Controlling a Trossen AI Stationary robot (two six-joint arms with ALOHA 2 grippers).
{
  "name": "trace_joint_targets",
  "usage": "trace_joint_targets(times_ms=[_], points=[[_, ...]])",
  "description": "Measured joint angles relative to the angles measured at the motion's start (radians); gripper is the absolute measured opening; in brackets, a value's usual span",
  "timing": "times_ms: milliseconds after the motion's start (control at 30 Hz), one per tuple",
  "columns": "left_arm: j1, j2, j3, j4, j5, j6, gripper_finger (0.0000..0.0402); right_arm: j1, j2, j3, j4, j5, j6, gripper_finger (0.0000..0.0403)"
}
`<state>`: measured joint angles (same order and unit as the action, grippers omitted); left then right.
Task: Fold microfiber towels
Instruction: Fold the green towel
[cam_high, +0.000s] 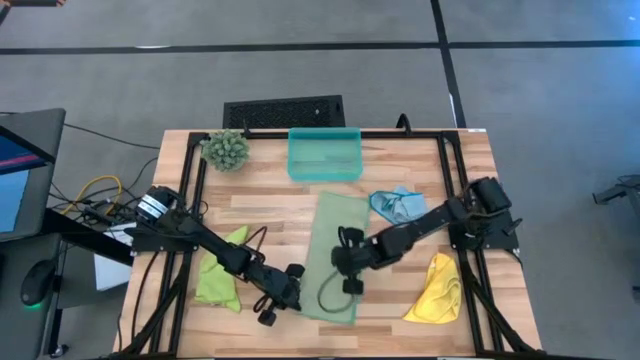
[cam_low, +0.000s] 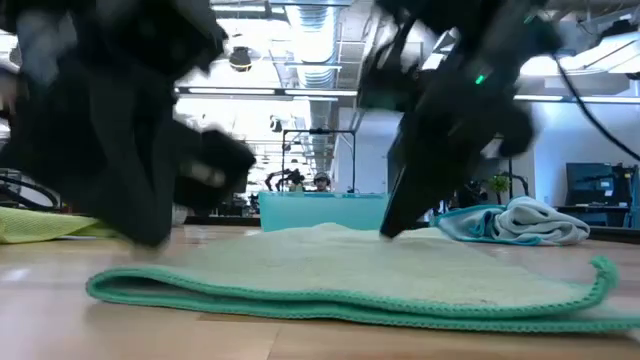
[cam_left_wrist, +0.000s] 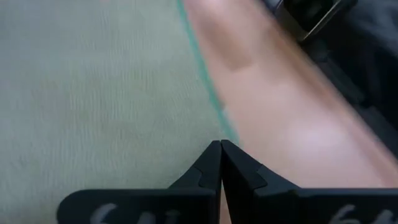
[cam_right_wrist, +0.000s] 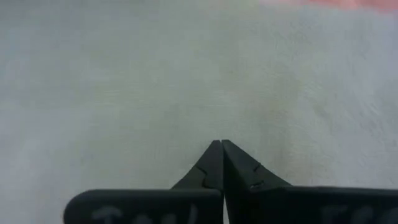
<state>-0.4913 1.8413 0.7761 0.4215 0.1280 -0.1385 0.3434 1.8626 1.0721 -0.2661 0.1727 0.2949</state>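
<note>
- Nearest us, the sage towel (cam_high: 334, 256) lies flat in the middle of the table (cam_high: 470, 335), already doubled into a long strip; its open short end faces the low camera.
- Our left gripper (cam_high: 292, 284) sits at the strip's left edge near the front end, fingers pinched together with nothing between them; we judge it should press that edge flat, not drag it.
- Our right gripper (cam_high: 343, 262) moves over the strip near its middle, fingers also pressed together and holding nothing.
- For the next fold, we judge both grippers need to take the front end's corners together, so that the layers stay aligned.
- Beside the strip wait the lime towel (cam_high: 220, 276) on the left and the yellow towel (cam_high: 437, 292) on the right.
- Farther back lie the blue towel (cam_high: 397, 205) and the tray (cam_high: 325, 165).
</note>
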Motion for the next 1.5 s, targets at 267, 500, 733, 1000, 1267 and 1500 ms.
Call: trace_joint_targets(times_ms=[267, 500, 733, 1000, 1267, 1500], points=[[-0.006, -0.014, 0.002, 0.033, -0.068, 0.001, 0.0000, -0.047, -0.050, 0.002, -0.111, 0.186, 0.026, 0.0015], [0.014, 0.033, -0.014, -0.009, -0.070, -0.065, 0.0000, -0.253, -0.025, -0.018, -0.159, 0.205, 0.070, 0.0013], [0.002, 0.054, 0.015, -0.002, 0.023, -0.078, 0.0000, -0.396, -0.009, -0.091, 0.031, 0.054, -0.035, 0.0016], [-0.016, 0.002, 0.086, -0.024, -0.057, -0.056, 0.0000, -0.392, -0.008, -0.100, 0.260, -0.009, -0.167, 0.0013], [-0.016, -0.025, 0.138, -0.407, -0.539, -0.221, 0.0000, -0.316, -0.119, -0.101, 0.094, 0.124, -0.106, 0.0012], [-0.007, -0.025, 0.121, -0.470, -0.614, -0.256, 0.0000, -0.099, -0.146, -0.100, 0.157, 0.140, -0.138, 0.0015]])
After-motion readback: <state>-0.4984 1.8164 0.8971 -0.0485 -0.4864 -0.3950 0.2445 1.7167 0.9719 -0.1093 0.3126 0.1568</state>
